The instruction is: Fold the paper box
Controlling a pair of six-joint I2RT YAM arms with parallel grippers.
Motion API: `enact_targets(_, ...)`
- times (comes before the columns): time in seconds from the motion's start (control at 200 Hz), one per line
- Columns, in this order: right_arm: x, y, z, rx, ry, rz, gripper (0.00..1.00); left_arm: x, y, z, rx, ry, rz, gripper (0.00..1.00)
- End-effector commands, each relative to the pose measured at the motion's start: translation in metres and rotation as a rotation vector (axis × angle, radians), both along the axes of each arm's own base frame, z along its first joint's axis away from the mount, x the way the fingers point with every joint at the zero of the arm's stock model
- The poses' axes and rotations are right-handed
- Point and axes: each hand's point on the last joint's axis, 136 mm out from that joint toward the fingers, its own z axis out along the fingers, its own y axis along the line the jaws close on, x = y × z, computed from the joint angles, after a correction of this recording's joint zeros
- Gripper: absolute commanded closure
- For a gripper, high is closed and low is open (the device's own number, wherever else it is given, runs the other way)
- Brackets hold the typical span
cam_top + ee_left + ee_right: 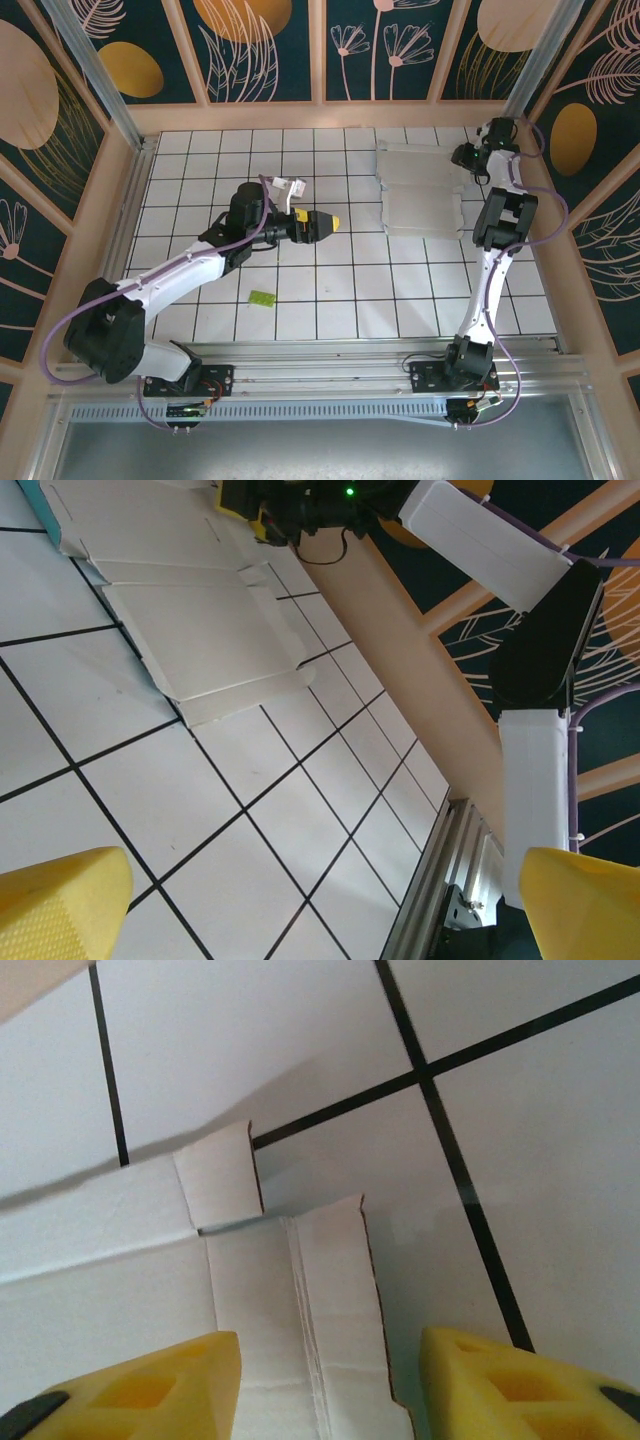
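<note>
White paper box (110,1260), partly cropped

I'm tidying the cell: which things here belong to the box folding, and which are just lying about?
For the job: paper box, flat, white side up; right pincer, open above its edge; left pincer, open.
Lying about: small lime-green piece, well apart from the box.

Bright, even light from above; soft, short shadows on white table (340,285). Right wrist view slightly blurred up close; paper box (120,1260) throws grey shadow past its edge.
</note>
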Motion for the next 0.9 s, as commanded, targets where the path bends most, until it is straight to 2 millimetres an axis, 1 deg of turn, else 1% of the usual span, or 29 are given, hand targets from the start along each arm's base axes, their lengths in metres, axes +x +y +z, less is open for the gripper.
enact_targets(0.0, -0.014, 0.003, -0.003, -0.016, 0.054, 0.016, 0.62, 0.0, -0.008, 0.02, -0.041, -0.028, -0.029, 0.01)
enact_targets(0.035, -0.014, 0.005, 0.001, -0.032, 0.055, 0.02, 0.68, -0.001, -0.007, 0.022, -0.045, -0.017, -0.026, 0.01)
enact_targets(0.085, -0.015, 0.01, 0.011, -0.058, 0.049, 0.033, 0.79, -0.005, -0.008, 0.027, -0.061, -0.004, -0.042, 0.01)
enact_targets(0.15, -0.019, 0.024, 0.028, -0.082, 0.039, 0.065, 0.89, -0.007, -0.008, 0.032, -0.068, 0.002, -0.05, 0.01)
enact_targets(0.205, -0.025, 0.04, 0.043, -0.09, 0.024, 0.089, 0.92, -0.002, -0.004, 0.034, -0.042, -0.017, -0.011, 0.01)
enact_targets(0.22, -0.027, 0.045, 0.049, -0.092, 0.015, 0.096, 0.93, 0.0, -0.002, 0.034, -0.034, -0.024, 0.005, 0.01)
enact_targets(0.225, -0.028, 0.047, 0.048, -0.092, 0.015, 0.099, 0.93, 0.0, -0.001, 0.034, -0.031, -0.026, 0.01, 0.01)
enact_targets(0.24, -0.03, 0.053, 0.056, -0.094, 0.0, 0.105, 0.93, 0.002, 0.001, 0.034, -0.021, -0.031, 0.027, 0.01)
enact_targets(0.29, -0.039, 0.074, 0.073, -0.097, -0.039, 0.134, 0.94, 0.013, 0.013, 0.028, 0.034, -0.044, 0.119, 0.01)
enact_targets(0.295, -0.04, 0.076, 0.075, -0.097, -0.044, 0.137, 0.94, 0.015, 0.013, 0.033, 0.033, -0.054, 0.129, 0.01)
enact_targets(0.31, -0.043, 0.083, 0.081, -0.099, -0.06, 0.147, 0.94, 0.02, 0.017, 0.038, 0.044, -0.068, 0.165, 0.01)
enact_targets(0.36, -0.053, 0.107, 0.102, -0.101, -0.123, 0.18, 0.95, 0.037, 0.036, 0.033, 0.135, -0.071, 0.293, 0.01)
enact_targets(0.395, -0.062, 0.126, 0.11, -0.097, -0.153, 0.208, 0.95, 0.047, 0.049, 0.029, 0.208, -0.074, 0.376, 0.01)
enact_targets(0.44, -0.074, 0.149, 0.128, -0.093, -0.209, 0.241, 0.96, 0.057, 0.066, 0.024, 0.288, -0.075, 0.464, 0.01)
enact_targets(0.476, -0.082, 0.165, 0.138, -0.083, -0.241, 0.259, 0.96, 0.063, 0.077, 0.021, 0.33, -0.078, 0.508, 0.01)
enact_targets(0.486, -0.083, 0.169, 0.145, -0.079, -0.258, 0.263, 0.96, 0.065, 0.079, 0.021, 0.339, -0.077, 0.516, 0.02)
enact_targets(0.521, -0.092, 0.186, 0.154, -0.059, -0.285, 0.283, 0.96, 0.071, 0.088, 0.016, 0.363, -0.063, 0.544, 0.03)
enact_targets(0.571, -0.103, 0.205, 0.167, -0.032, -0.321, 0.293, 0.96, 0.082, 0.1, 0.009, 0.372, -0.021, 0.569, 0.05)
enact_targets(0.621, -0.114, 0.224, 0.179, -0.004, -0.358, 0.316, 0.96, 0.091, 0.108, 0.0, 0.361, 0.026, 0.567, 0.07)
enact_targets(0.681, -0.128, 0.247, 0.191, 0.026, -0.395, 0.338, 0.97, 0.101, 0.116, -0.012, 0.363, 0.065, 0.559, 0.09)
enact_targets(0.746, -0.143, 0.269, 0.201, 0.063, -0.427, 0.369, 0.97, 0.111, 0.12, -0.023, 0.389, 0.076, 0.545, 0.1)
enact_targets(0.826, -0.159, 0.291, 0.207, 0.1, -0.446, 0.398, 0.97, 0.123, 0.122, -0.037, 0.416, 0.095, 0.524, 0.1)
enact_targets(0.896, -0.17, 0.305, 0.208, 0.123, -0.447, 0.408, 0.97, 0.136, 0.123, -0.051, 0.425, 0.122, 0.517, 0.14)
